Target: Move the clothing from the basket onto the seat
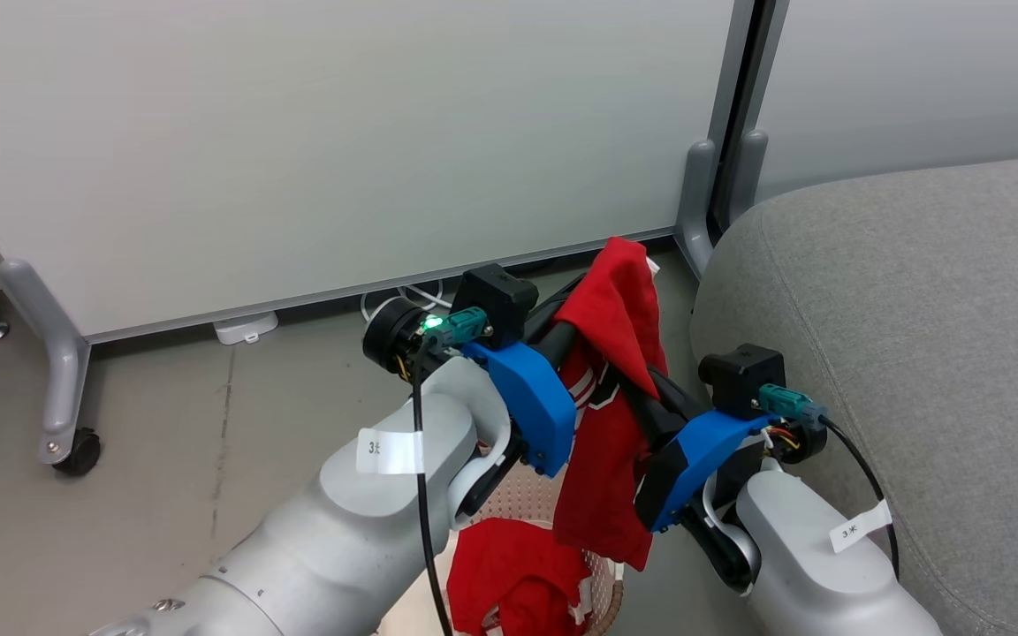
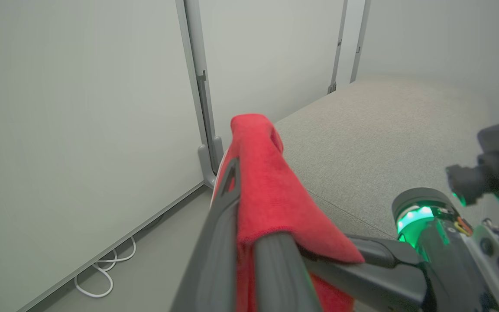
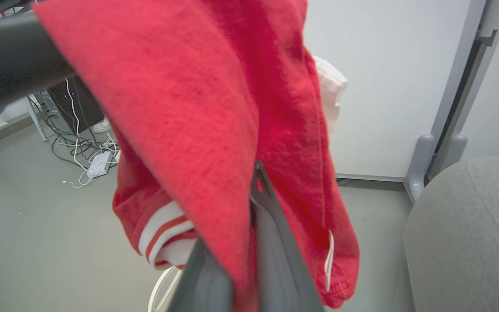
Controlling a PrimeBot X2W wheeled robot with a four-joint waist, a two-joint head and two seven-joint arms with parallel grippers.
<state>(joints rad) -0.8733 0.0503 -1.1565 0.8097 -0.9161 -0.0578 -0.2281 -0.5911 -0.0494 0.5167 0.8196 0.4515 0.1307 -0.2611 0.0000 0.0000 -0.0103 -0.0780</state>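
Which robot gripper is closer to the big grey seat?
Right. The right gripper is just beside the seat's rounded edge; the left gripper is farther away, across the red clothing.

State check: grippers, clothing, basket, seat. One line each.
left gripper: shut on held garment
right gripper: shut on held garment
held garment: hangs from both grippers, above the basket
second garment: lying crumpled in the basket
basket: on the floor, one garment inside
seat: no clothing on its visible part

two garments (image 1: 611, 353), one basket (image 1: 604, 594), one seat (image 1: 915, 309)
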